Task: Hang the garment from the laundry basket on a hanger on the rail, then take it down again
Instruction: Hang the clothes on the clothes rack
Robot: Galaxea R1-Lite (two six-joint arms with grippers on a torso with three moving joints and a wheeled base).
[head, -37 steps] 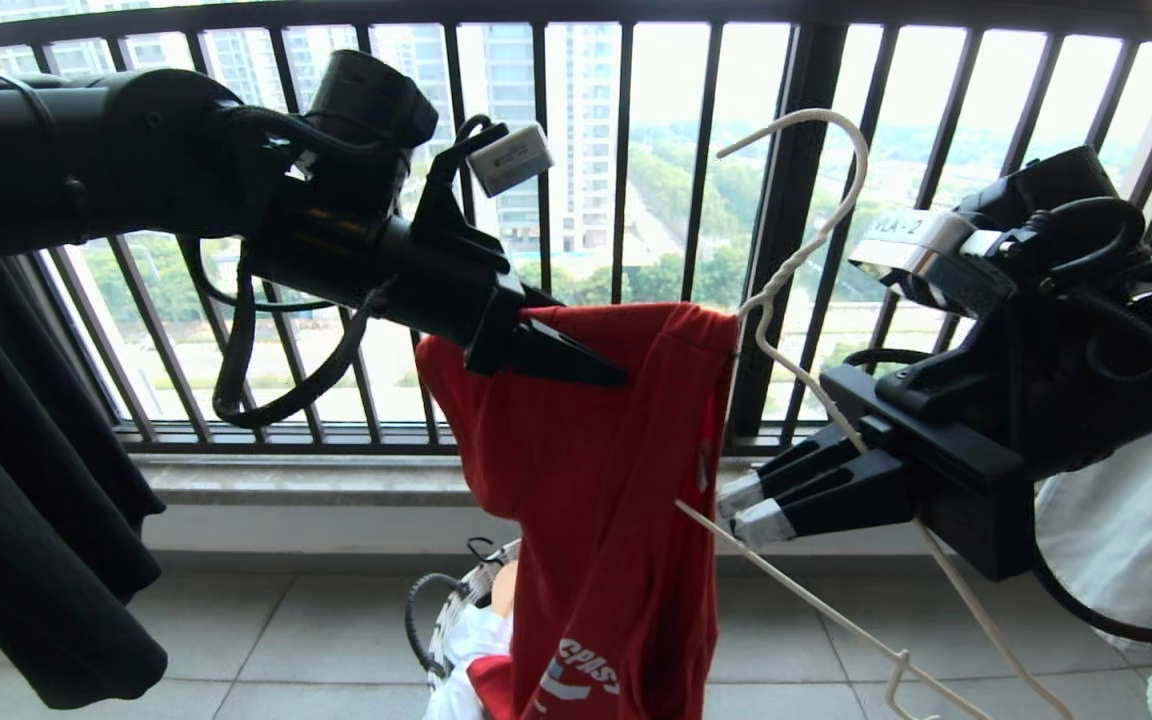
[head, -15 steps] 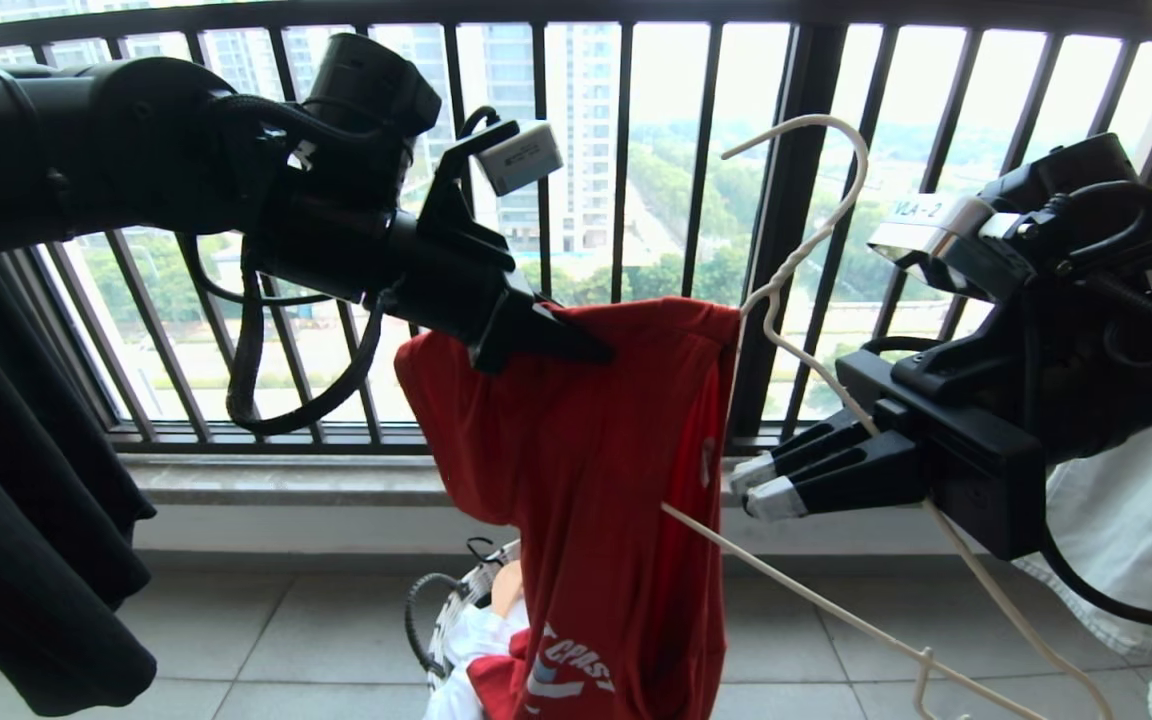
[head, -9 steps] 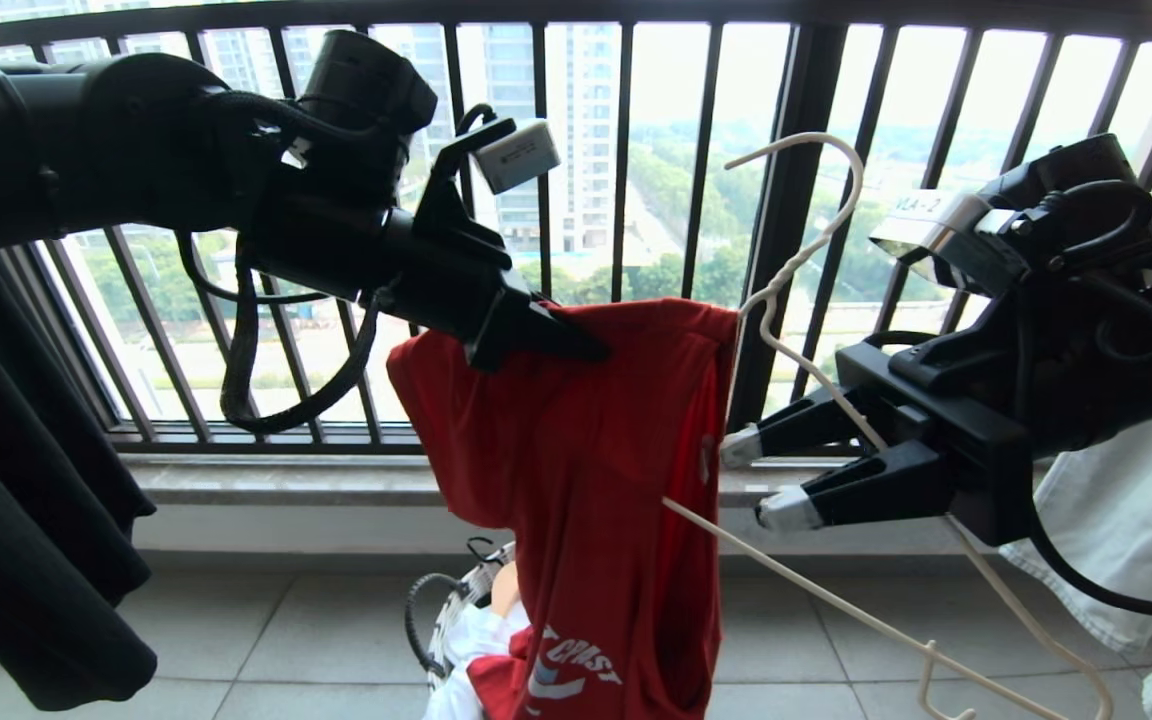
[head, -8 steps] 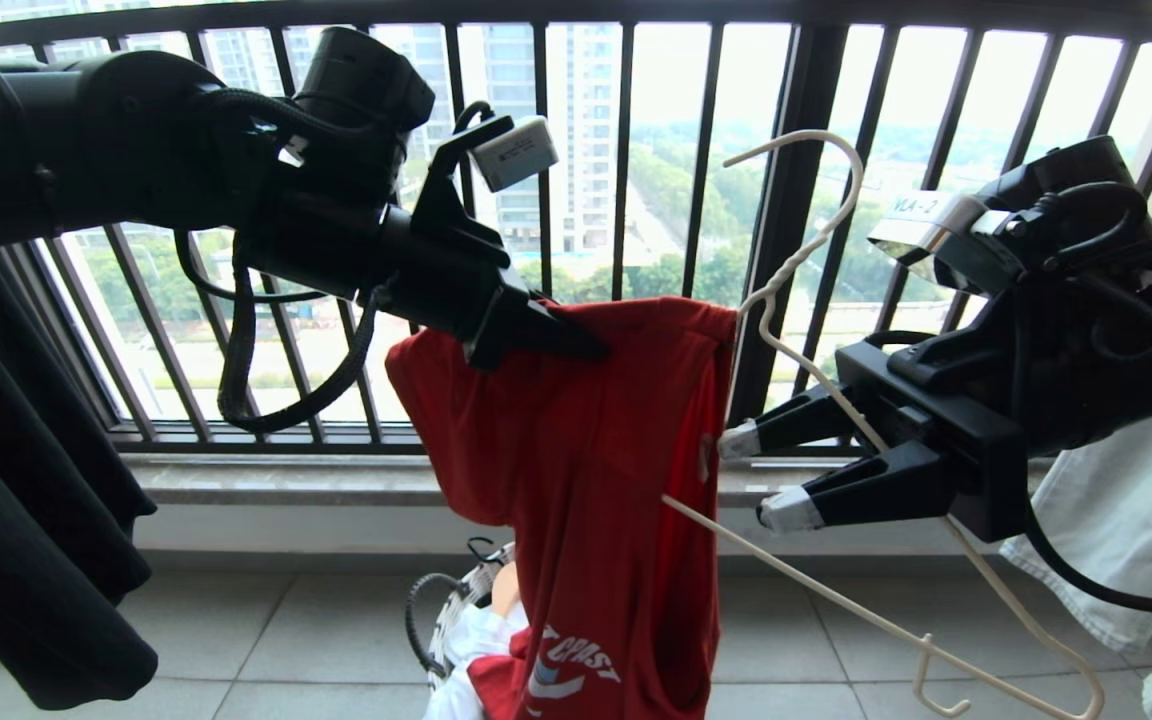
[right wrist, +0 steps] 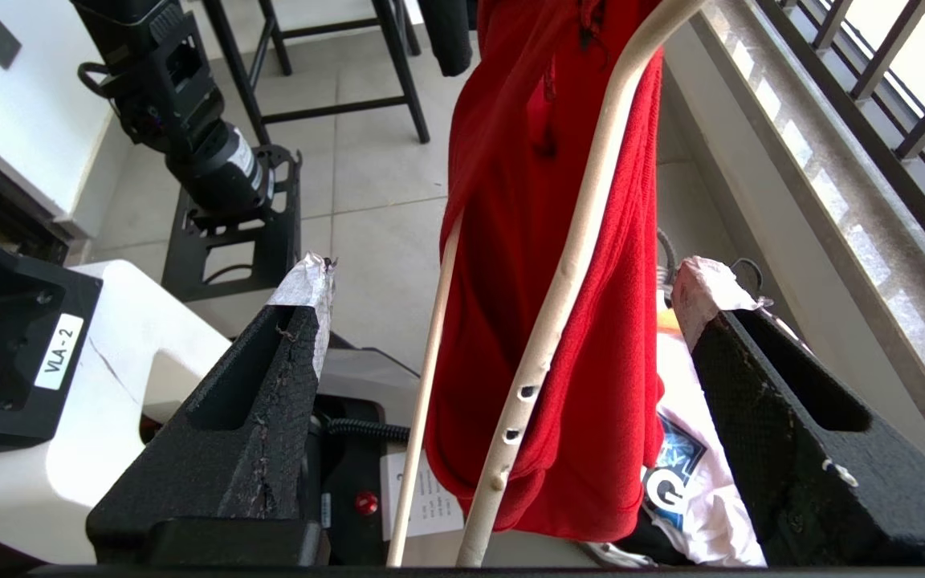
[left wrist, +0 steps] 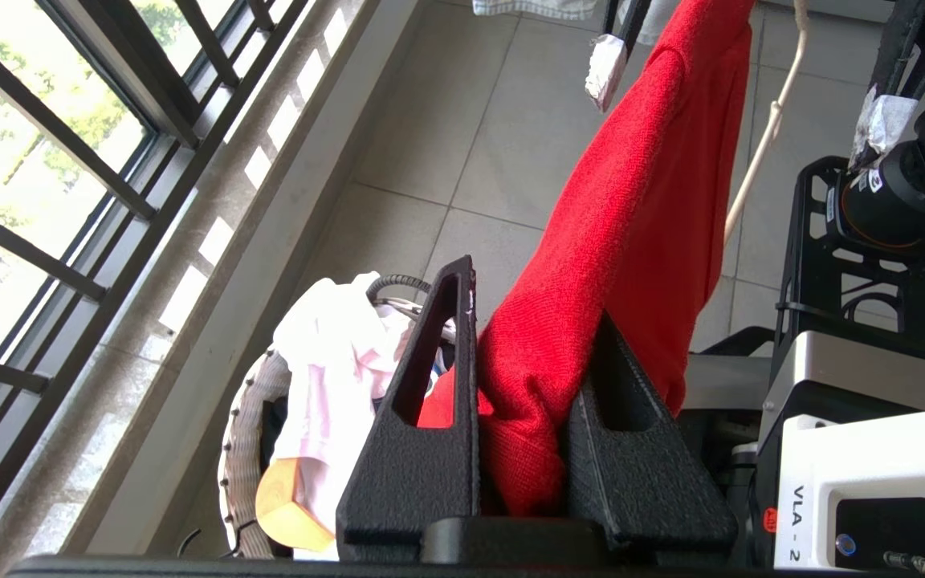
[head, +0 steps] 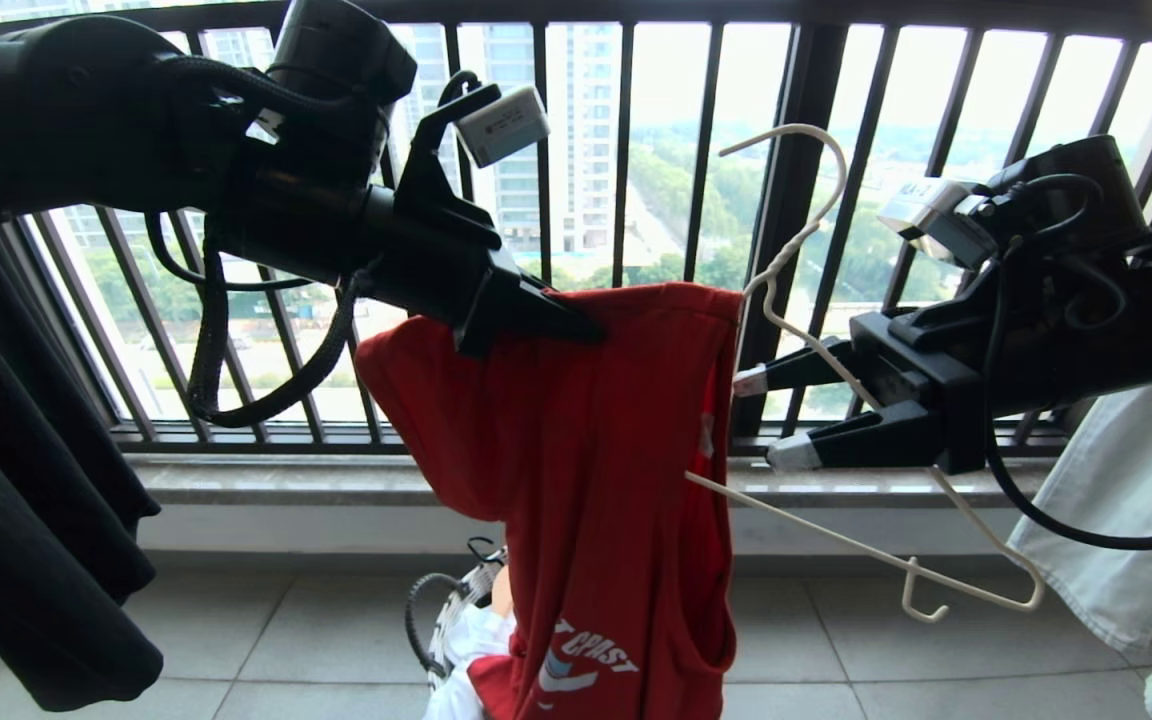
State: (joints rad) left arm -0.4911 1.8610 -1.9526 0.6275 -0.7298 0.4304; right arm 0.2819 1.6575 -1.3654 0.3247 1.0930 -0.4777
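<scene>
left tool [left wrist: 527,345]: clamped on bright red T-shirt [head: 596,460] | right tool [head: 761,415]: spread wide, thin white wire hanger [head: 816,350] between its fingers, unheld

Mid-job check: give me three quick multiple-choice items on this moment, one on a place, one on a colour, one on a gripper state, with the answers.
1. Where is the laundry basket?
A. On the floor below the garment
B. On the window ledge
C. On the rail

2. What colour is the garment?
A. Black
B. Red
C. Pale green

3. How is the right gripper?
A. Shut on the hanger
B. Shut on the garment
C. Open, fingers either side of the hanger

Answers: 1 A, it sits on the tiles; 2 B, red cloth is pinched by the left gripper; 3 C, its fingers stand apart.
</scene>
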